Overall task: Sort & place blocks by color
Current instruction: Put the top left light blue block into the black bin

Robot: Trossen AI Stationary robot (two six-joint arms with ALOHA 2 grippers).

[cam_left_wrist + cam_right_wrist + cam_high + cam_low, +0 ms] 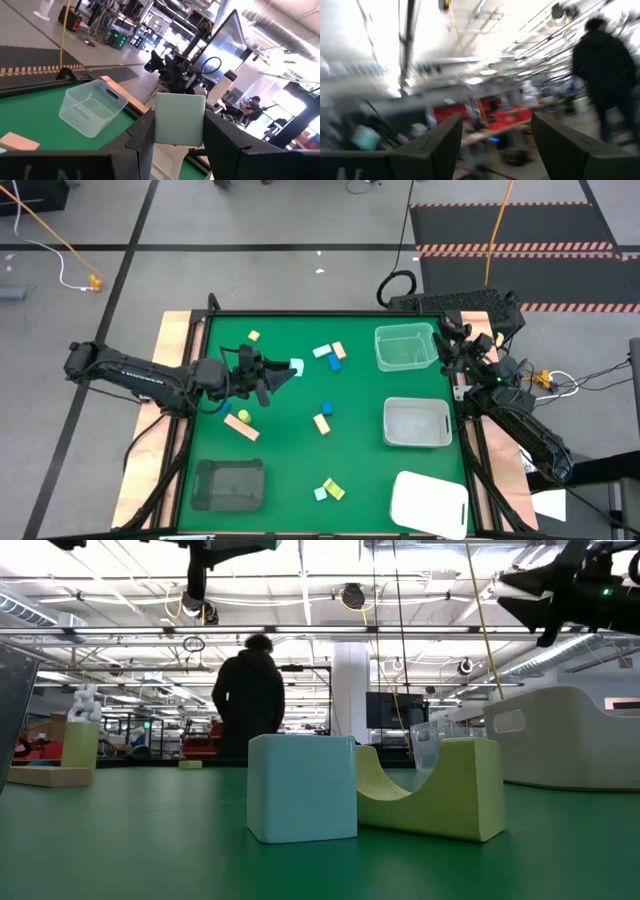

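Mint-green cube [179, 119] clenched in left gripper [283, 373] at frame centre-left, clear plastic tray [404, 346] rightward; right gripper [495, 145] released, upper right.

High view: you look straight down on the green table [300, 470].
Low view: level, hard against near blocks [301, 788].

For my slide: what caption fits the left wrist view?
Left claw shut on a mint green block, clear tray beyond.

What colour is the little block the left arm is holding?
Mint green block, pinched in the left tool; clearest in the left wrist view.
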